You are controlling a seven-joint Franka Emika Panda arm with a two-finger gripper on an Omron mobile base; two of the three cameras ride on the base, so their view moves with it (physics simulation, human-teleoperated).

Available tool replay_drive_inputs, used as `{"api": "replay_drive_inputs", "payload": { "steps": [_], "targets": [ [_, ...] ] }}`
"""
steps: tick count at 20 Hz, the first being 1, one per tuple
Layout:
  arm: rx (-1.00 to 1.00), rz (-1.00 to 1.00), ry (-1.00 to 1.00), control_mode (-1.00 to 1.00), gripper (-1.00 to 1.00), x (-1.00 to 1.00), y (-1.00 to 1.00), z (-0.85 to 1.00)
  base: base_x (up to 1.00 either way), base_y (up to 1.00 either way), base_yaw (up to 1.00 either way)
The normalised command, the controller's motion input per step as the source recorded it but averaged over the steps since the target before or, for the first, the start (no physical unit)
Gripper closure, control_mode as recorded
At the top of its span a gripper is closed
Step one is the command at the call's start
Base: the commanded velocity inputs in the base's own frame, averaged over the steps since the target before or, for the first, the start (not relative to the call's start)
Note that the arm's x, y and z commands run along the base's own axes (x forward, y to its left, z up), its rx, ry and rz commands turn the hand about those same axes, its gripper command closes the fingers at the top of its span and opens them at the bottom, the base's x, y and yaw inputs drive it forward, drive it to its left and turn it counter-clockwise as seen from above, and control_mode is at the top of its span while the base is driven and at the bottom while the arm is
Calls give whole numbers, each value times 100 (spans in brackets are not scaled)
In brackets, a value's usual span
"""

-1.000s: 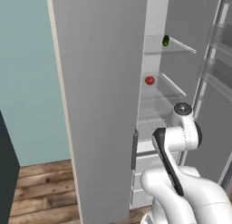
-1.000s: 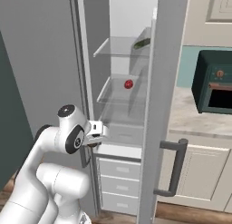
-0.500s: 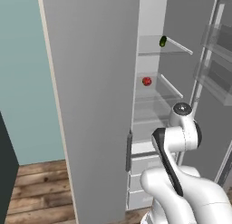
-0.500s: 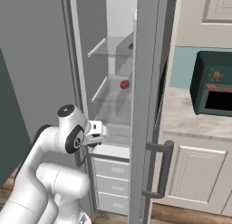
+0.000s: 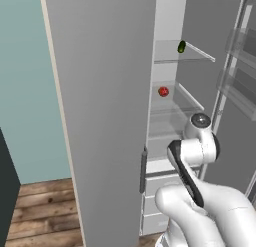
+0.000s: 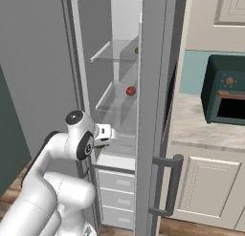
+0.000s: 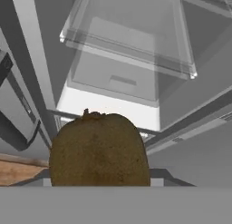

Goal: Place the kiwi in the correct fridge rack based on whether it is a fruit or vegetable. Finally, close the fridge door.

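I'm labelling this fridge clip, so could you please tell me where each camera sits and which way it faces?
Left base view: behind the arm on its left, facing the open fridge; white arm lower right.
Right base view: behind on the right, facing the same fridge past its door; arm lower left.
Hand view: on the hand, facing the fridge's lower shelves, the kiwi close in front.
Both base views share the red item and the green item on the shelves.

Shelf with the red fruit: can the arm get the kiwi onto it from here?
Probably yes. The fridge door stands open, the shelf by the red fruit has bare room, and nothing blocks the way. The tool holds the kiwi low, so it must lift first.
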Motion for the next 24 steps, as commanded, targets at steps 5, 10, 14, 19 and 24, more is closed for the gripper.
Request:
{"api": "replay_drive_inputs", "payload": {
  "steps": [5, 10, 14, 19, 24],
  "targets": [
    [4, 0, -11, -100, 100, 82, 0, 54, 0, 0, 0],
    [1, 0, -5, -100, 100, 42, -3, 77, 0, 0, 0],
    [2, 0, -4, -100, 100, 21, -19, 54, 0, 0, 0],
    [8, 3, -11, -100, 100, 24, -36, 3, 0, 0, 0],
    [1, 0, -2, -100, 100, 36, -4, 0, 0, 0, 0]
  ]
}}
